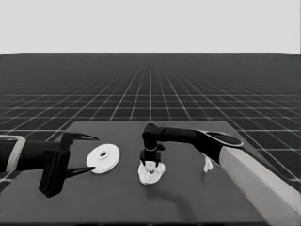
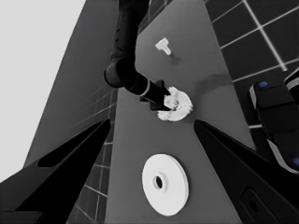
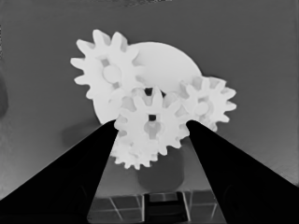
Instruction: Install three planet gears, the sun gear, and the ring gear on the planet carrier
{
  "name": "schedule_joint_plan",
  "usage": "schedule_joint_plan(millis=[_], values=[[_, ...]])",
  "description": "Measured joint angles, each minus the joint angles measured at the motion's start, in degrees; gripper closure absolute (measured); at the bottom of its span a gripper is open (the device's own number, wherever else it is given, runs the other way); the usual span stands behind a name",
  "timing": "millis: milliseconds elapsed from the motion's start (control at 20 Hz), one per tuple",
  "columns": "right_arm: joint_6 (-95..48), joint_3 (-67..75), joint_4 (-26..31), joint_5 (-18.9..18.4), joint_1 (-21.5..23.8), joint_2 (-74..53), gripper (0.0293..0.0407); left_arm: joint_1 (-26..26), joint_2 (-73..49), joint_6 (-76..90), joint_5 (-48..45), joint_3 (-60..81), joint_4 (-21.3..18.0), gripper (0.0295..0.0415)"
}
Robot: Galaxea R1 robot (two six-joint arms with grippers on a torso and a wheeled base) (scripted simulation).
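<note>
- The right hand [image 1: 151,165] points straight down over the smaller round part [image 1: 151,173], near the middle of the surface [image 1: 188,197].
- In the right wrist view its fingers [image 3: 70,177] stand on either side of a gear [image 3: 150,125], each touching its teeth, so the hand is clamped on that gear.
- The held gear sits over the middle of the smaller round part [image 3: 163,70].
- Two more gears rest on the same part: one [image 3: 107,70] at its rim to one side, another [image 3: 208,103] at the opposite side; both mesh or nearly mesh with the held gear.
- A further set of teeth [image 3: 133,156] shows under the held gear; whether it is a fourth gear I cannot tell.
- The larger round part [image 1: 103,158] lies flat on the surface, to the left of the smaller one and apart from it.
- The left hand [image 1: 84,154] waits over the left end of the surface, fingers spread wide, with the larger round part just beside its tips, not held.
- A thin white piece [image 1: 207,164] lies to the right of the smaller round part, partly behind the right arm.
</note>
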Motion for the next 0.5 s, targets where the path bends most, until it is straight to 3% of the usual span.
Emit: schedule_joint_plan(millis=[500], values=[[6.0,0.0,0.0,0.0,0.0,0.0,0.039,0.0,0.0,0.0,0.0,0.0,0.0,0.0326]])
